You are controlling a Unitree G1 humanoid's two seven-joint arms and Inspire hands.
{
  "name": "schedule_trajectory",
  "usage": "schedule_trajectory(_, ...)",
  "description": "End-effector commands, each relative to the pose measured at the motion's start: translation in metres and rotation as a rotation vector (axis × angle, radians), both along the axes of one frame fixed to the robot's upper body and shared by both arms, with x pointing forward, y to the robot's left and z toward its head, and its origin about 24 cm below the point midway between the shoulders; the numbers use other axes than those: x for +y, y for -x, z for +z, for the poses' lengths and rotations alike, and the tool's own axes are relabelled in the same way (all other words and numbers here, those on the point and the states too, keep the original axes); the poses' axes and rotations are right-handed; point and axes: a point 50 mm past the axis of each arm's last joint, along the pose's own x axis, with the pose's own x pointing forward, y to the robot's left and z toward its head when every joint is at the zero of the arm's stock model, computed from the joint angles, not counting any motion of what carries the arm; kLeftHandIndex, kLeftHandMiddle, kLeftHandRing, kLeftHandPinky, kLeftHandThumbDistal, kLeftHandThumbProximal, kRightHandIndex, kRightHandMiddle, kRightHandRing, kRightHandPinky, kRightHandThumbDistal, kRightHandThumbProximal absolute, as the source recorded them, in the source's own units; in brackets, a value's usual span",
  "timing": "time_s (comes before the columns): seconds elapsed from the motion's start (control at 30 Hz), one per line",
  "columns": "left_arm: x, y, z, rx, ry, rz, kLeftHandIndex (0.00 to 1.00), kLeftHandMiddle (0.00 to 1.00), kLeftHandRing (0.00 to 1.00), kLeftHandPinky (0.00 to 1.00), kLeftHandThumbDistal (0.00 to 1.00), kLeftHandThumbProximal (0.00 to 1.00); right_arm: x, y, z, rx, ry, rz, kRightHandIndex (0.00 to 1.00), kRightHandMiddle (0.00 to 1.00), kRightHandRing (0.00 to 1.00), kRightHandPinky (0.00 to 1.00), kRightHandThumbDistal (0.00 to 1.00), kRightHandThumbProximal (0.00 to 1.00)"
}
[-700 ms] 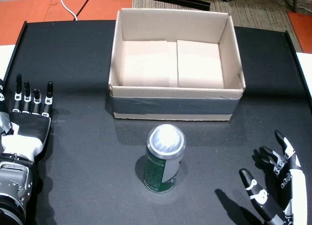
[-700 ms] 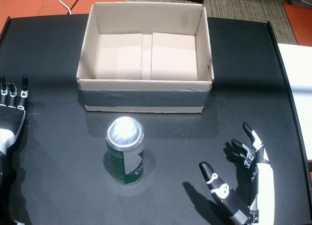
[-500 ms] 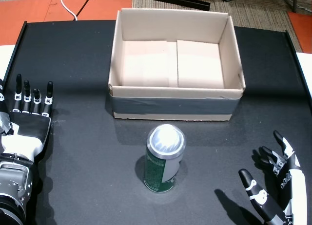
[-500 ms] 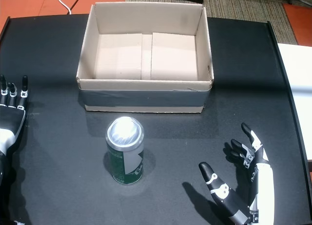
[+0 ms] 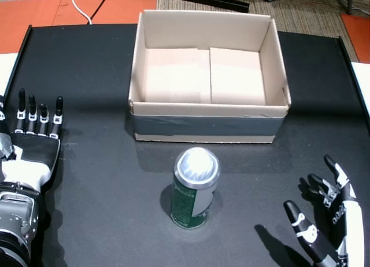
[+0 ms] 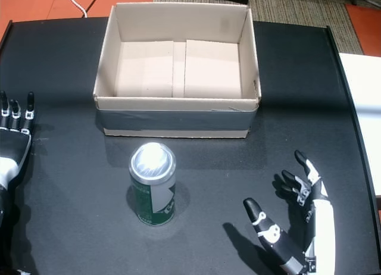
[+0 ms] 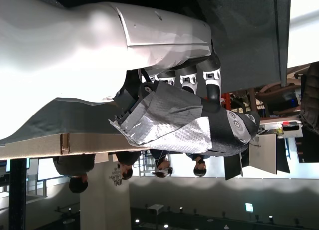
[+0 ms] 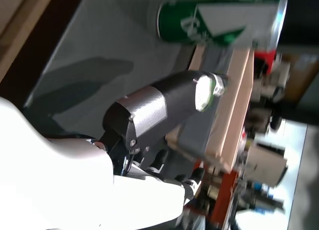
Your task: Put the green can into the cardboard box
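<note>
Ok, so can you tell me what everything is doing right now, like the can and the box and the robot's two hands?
green can: standing upright on the black table, in front of the box, not held.
cardboard box: open on top, nothing inside.
left hand: held above the table, far from the can.
right hand: open, fingers spread, off to the can's side, not touching it.

Bright overhead light, blurry wrist views.
</note>
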Motion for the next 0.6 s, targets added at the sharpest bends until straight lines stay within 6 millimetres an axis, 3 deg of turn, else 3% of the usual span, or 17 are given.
schedule_trajectory(0.0, -0.002, 0.006, -0.009, 0.035, 0.007, 0.001, 0.51, 0.26, 0.33, 0.48, 0.69, 0.58, 0.002, -0.004, 0.004, -0.017, 0.047, 0.067, 0.74, 0.82, 0.90, 0.98, 1.00, 0.42)
schedule_trajectory(0.1, -0.003, 0.006, -0.009, 0.039, 0.006, 0.002, 0.51, 0.25, 0.32, 0.45, 0.68, 0.58, 0.008, -0.012, 0.008, -0.027, 0.097, 0.145, 0.79, 0.87, 0.92, 0.98, 1.00, 0.46)
schedule_trajectory(0.2, -0.003, 0.005, -0.009, 0.044, 0.003, 0.000, 0.51, 0.25, 0.32, 0.45, 0.61, 0.63, 0.008, -0.020, 0.014, -0.057, 0.163, 0.196, 0.81, 0.87, 0.92, 0.98, 1.00, 0.49)
schedule_trajectory(0.4, -0.005, 0.006, -0.010, 0.042, 0.001, -0.002, 0.53, 0.27, 0.32, 0.45, 0.67, 0.59, 0.006, -0.036, 0.029, -0.114, 0.268, 0.285, 0.84, 0.90, 0.96, 0.99, 1.00, 0.50)
schedule_trajectory(0.57, -0.006, 0.005, -0.010, 0.039, 0.018, 0.000, 0.52, 0.26, 0.34, 0.46, 0.65, 0.57, 0.013, -0.047, 0.034, -0.118, 0.308, 0.348, 0.84, 0.89, 0.95, 1.00, 1.00, 0.50)
